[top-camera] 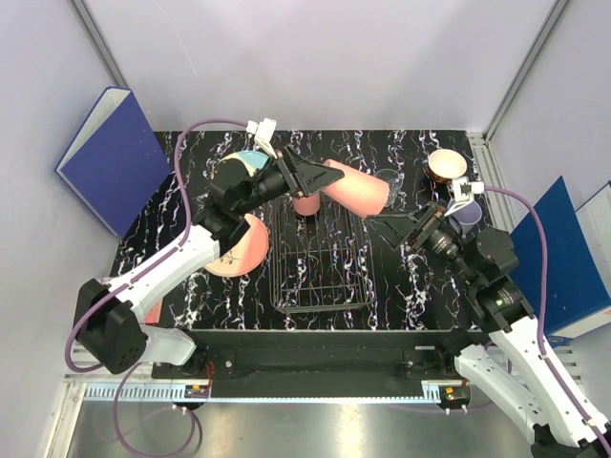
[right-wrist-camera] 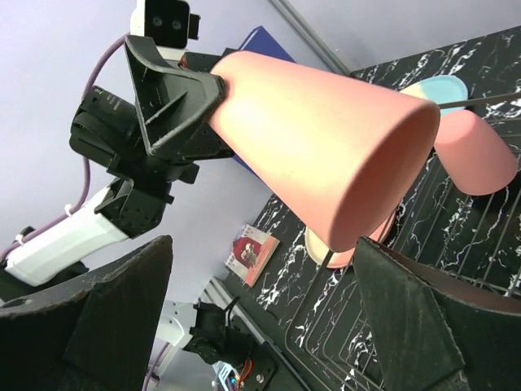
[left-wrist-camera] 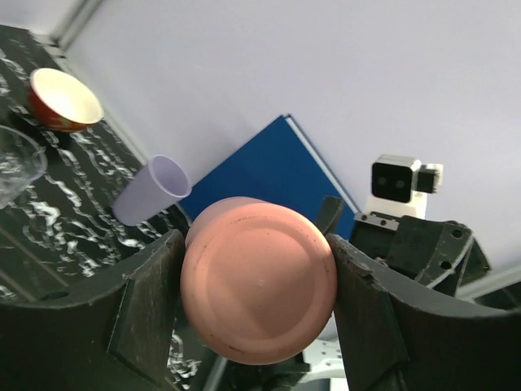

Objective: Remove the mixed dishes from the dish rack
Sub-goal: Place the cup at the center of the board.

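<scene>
My left gripper [top-camera: 320,177] is shut on the base of a salmon-pink cup [top-camera: 355,188] and holds it on its side above the far end of the wire dish rack [top-camera: 320,277]. In the left wrist view the cup's base [left-wrist-camera: 259,281] fills the gap between both fingers. A second pink cup [top-camera: 305,203] stands in the rack. My right gripper [top-camera: 387,229] is open just right of the rack. In the right wrist view the held cup's mouth [right-wrist-camera: 326,155] points at the right gripper [right-wrist-camera: 260,326], which grips nothing.
On the table left of the rack lie a pink plate [top-camera: 239,246] and a blue-and-cream plate [top-camera: 246,162]. A clear glass [top-camera: 387,178], a red bowl [top-camera: 446,168] and a lavender cup [top-camera: 465,217] stand at the right. Blue binders [top-camera: 110,157] [top-camera: 563,258] flank the table.
</scene>
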